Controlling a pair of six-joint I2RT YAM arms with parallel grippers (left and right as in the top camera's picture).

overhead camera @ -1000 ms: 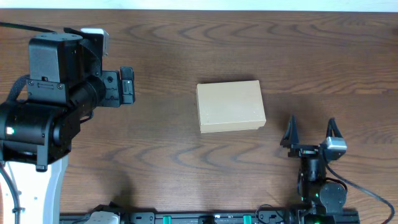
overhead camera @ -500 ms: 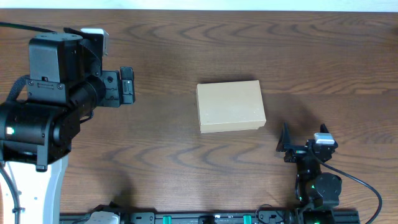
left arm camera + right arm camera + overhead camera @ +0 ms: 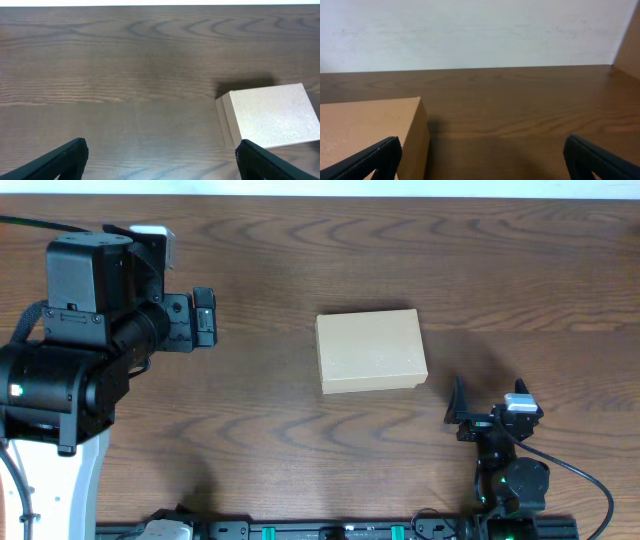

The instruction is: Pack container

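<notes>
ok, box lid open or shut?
Shut. The container lies flat on the table, top face smooth and unbroken in overhead and left wrist views; no raised flap, no interior visible.

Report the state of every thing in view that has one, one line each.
container: lid shut, lying flat on the table, held by neither arm.
left gripper: jaws open, empty, well clear of the container.
right gripper: jaws open, empty, near the container's corner but not touching it.
</notes>
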